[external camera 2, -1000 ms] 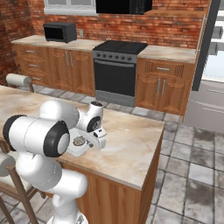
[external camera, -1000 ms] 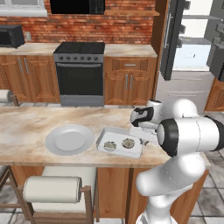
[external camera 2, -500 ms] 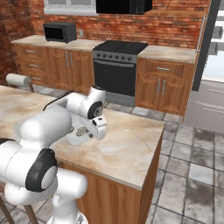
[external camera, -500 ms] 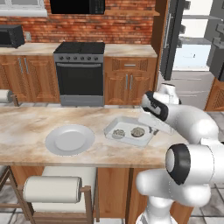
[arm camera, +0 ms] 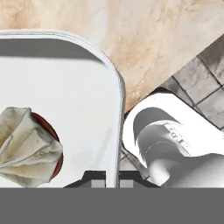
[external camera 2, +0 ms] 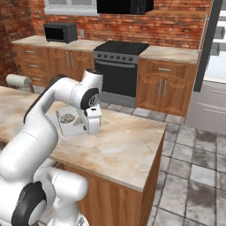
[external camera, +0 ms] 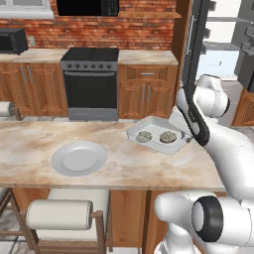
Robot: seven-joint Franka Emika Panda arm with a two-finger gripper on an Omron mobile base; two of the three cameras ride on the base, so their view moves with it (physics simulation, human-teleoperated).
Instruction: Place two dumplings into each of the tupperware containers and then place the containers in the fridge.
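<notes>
With two dumplings (external camera: 144,136) inside, the container (external camera: 159,147) is clamped at its rim by the pincer (arm camera: 112,177), so next comes carrying to the fridge (external camera: 218,44).

The tupperware container (external camera: 158,136) is held above the island counter's (external camera: 124,163) right end, two dumplings (external camera: 168,137) side by side in it. The round plate (external camera: 79,158) lies on the counter left of the container; the oven (external camera: 91,83) stands behind the counter, the fridge (external camera: 224,54) right of the oven.
</notes>
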